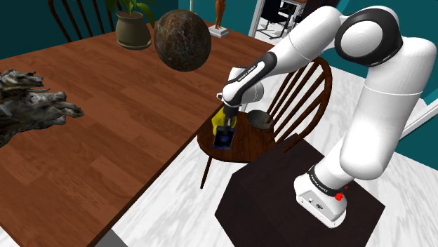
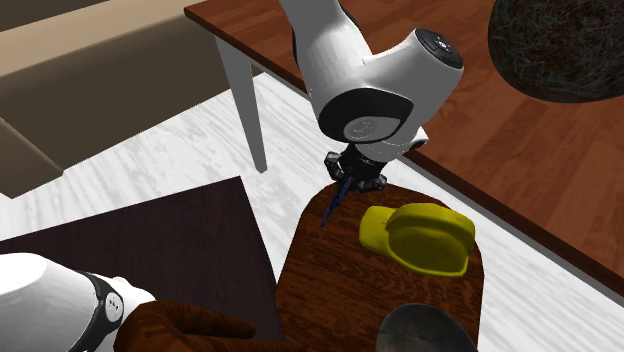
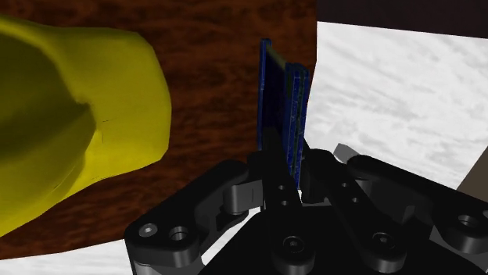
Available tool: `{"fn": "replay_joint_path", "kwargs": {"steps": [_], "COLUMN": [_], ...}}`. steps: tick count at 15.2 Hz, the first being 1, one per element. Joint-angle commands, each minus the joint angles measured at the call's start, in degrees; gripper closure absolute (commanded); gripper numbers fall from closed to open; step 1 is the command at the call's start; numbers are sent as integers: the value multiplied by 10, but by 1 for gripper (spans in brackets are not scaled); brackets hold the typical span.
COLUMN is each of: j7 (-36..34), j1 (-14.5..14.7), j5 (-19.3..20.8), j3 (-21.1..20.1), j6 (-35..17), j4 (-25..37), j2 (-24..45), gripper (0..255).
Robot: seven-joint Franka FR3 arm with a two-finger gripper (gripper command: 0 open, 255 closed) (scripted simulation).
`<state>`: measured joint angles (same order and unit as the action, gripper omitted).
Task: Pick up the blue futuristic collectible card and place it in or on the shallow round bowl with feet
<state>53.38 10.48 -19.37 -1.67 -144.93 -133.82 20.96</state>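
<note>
The gripper (image 1: pixel 226 121) hangs low over the round wooden seat of a chair (image 1: pixel 247 149) that is pulled up to the table (image 1: pixel 105 133), and it is clamped on the card (image 1: pixel 224 138). The card is blue and hangs on edge below the fingers. In the wrist view its blue slab (image 3: pixel 283 98) stands straight out from the gripper (image 3: pixel 293 156), pinched between the two black fingers (image 3: pixel 270 155). From the second exterior view the card (image 2: pixel 333 206) shows nearly edge-on as a thin dark sliver under the gripper (image 2: pixel 352 180), over the rim of the seat (image 2: pixel 340 285) on the side towards the table. I cannot tell whether its lower edge touches the wood. Just beside it on the seat lies a lumpy yellow thing (image 2: pixel 420 237). In the wrist view that same lump (image 3: pixel 70 117) lies close to the card without touching it. The bowl (image 1: pixel 260 119) is dark grey and sits on the same seat, nearer the chair's spindled back. It is apart from the card, and from here its feet are not to be made out. On the table stand a big mottled boulder (image 1: pixel 182 40) and a plant pot (image 1: pixel 133 29). The arm's stand (image 1: pixel 323 195) rests on a dark mat (image 1: pixel 281 203) laid over the pale floor (image 1: pixel 175 210).
</note>
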Motion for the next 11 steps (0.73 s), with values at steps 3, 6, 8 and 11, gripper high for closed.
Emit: {"fn": "replay_joint_path", "kwargs": {"steps": [3,6,8,11], "j7": [-11,-17,-22,-29], "j1": [2,3,4,4], "j5": [9,14,18,23], "j3": [1,3,5,7], "j6": [54,73,85,105], "j4": [7,3,2,0], "j2": [4,-19,-34,-55], "gripper": [255,255,255,255]}}
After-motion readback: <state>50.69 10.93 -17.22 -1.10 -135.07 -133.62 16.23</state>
